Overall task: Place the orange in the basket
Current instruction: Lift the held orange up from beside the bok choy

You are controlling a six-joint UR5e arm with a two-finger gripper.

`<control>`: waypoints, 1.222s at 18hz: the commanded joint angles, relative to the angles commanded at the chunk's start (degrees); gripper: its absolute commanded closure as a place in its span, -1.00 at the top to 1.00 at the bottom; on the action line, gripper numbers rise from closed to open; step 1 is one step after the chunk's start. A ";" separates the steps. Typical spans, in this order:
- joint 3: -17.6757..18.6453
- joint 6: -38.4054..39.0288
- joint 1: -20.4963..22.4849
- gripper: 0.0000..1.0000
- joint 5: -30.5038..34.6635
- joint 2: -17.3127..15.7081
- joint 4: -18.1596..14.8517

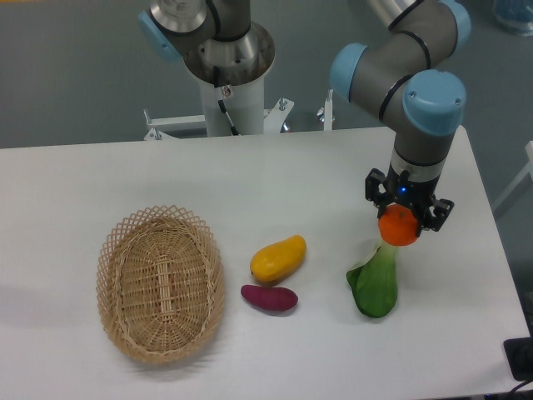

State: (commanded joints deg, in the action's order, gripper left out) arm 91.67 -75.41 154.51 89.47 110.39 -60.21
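The orange (pixel 398 227) is a small round bright fruit held at the right side of the table, just under the arm's wrist. My gripper (pixel 399 223) is shut on it, fingers pointing down, and the fruit hangs a little above the table over the top of a green leafy vegetable. The basket (pixel 160 283), an oval tan wicker one with a lattice rim, lies at the front left of the table, far from the gripper. Nothing lies inside it.
A yellow-orange mango-shaped fruit (pixel 278 257) and a purple sweet potato (pixel 269 297) lie between basket and gripper. The green leafy vegetable (pixel 376 283) lies right below the orange. The arm's base (pixel 225 58) stands at the back edge. The table's right edge is close to the gripper.
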 joint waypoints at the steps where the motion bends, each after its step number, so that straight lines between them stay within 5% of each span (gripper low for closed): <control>1: 0.09 0.00 0.00 0.05 0.09 0.00 0.00; 11: 0.70 0.00 -1.05 0.05 1.67 0.00 -0.09; 22: 5.36 7.80 -10.97 0.03 1.23 -2.20 0.09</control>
State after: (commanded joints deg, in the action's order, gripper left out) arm 97.03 -67.61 143.54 90.70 108.19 -60.12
